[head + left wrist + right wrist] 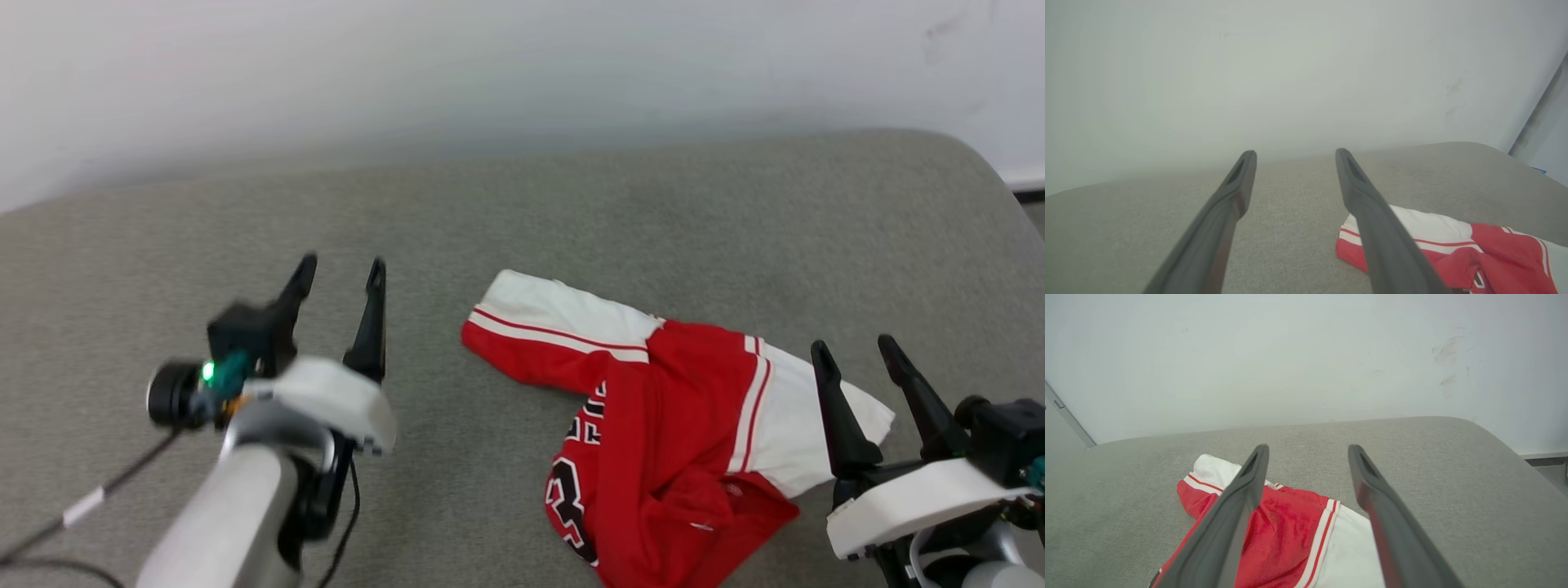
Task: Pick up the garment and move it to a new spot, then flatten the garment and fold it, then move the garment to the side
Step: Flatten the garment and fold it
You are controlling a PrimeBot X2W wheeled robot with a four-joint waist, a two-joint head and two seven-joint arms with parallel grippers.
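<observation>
The red "BULLS 23" basketball T-shirt lies crumpled on the grey fabric-covered table, with one white sleeve spread to the left. The right end effector is raised clear of the shirt's other white sleeve, released and holding nothing. The left end effector is well apart from the shirt on its left, fingers equally spread and empty.

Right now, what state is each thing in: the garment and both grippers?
garment: crumpled, not folded, lying loose on the grey surface, not held.
left gripper: open, empty, beside the garment and apart from it.
right gripper: open, empty, raised clear of the garment's white sleeve.
</observation>
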